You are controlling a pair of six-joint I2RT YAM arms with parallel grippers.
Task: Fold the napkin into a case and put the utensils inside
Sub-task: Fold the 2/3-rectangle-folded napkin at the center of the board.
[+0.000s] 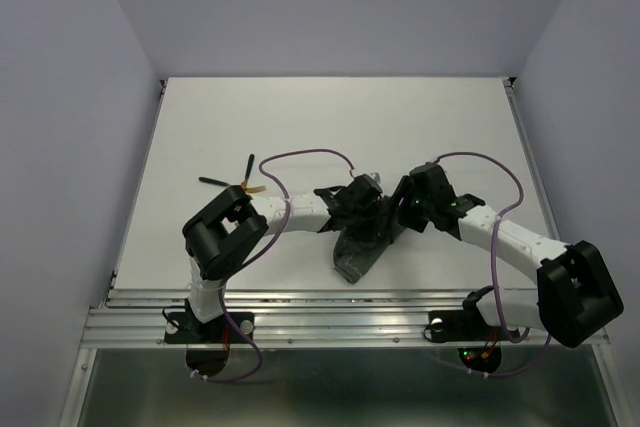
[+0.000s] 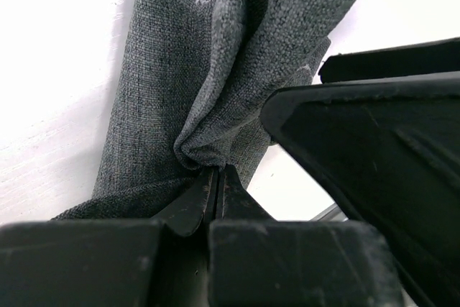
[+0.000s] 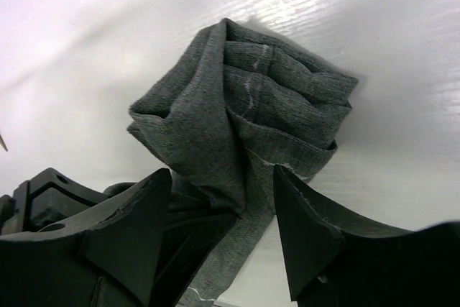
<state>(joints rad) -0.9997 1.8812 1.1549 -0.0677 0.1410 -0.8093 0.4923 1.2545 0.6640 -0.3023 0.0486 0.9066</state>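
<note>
The folding step is judged to be in hand: no case is formed yet. The utensils (image 1: 238, 183) are seen lying loose on the surface (image 1: 420, 117), at about 10 o'clock from the napkin (image 3: 237, 113) and well apart from it. The left hand (image 2: 215, 181) is clamped tight on a pinched fold of the napkin, which lies bunched near the middle of the surface, toward its near edge. The right hand (image 3: 223, 213) is held at 3 o'clock of that bunch, jaws apart, with cloth between them but not gripped.

Next, it is judged, a free hem must be caught by the right hand and the cloth drawn flat, so that a clean fold can be laid.

Open room is found toward 12 and 2 o'clock. The rail (image 1: 330, 299) at 6 o'clock lies close, and the surface is bounded by walls (image 1: 60, 147) at 9, 12 and 3 o'clock. The two hands are crowded together.
</note>
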